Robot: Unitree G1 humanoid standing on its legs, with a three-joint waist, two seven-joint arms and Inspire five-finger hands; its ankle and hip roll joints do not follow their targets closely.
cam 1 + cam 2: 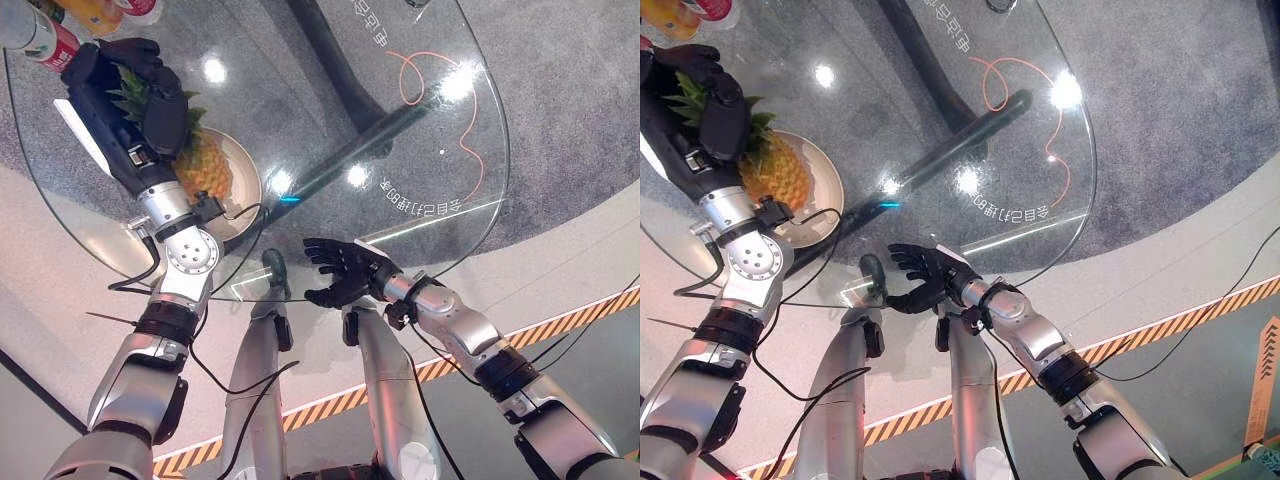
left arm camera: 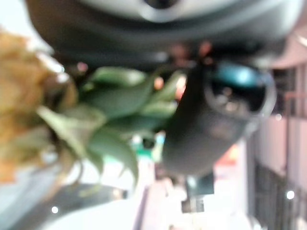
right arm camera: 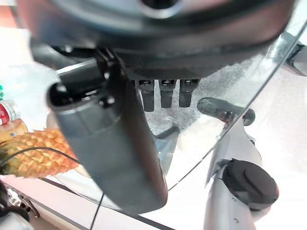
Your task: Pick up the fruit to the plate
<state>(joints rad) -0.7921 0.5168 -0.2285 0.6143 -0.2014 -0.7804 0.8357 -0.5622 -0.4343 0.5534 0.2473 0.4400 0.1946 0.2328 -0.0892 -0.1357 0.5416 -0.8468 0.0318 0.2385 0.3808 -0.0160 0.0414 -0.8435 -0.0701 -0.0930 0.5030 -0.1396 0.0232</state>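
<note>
A pineapple lies on a beige plate at the left of the round glass table. My left hand reaches over the fruit, its dark fingers curled round the green leafy crown, with the thumb pressed beside the leaves. The yellow body rests in the plate. My right hand hovers at the table's near edge with spread fingers and holds nothing. The right wrist view shows the pineapple beyond that hand's thumb.
Bottles and packets stand at the table's far left corner, just past my left hand. A dark table stand shows through the glass, and an orange line is printed on the glass. Yellow-black tape crosses the floor at the right.
</note>
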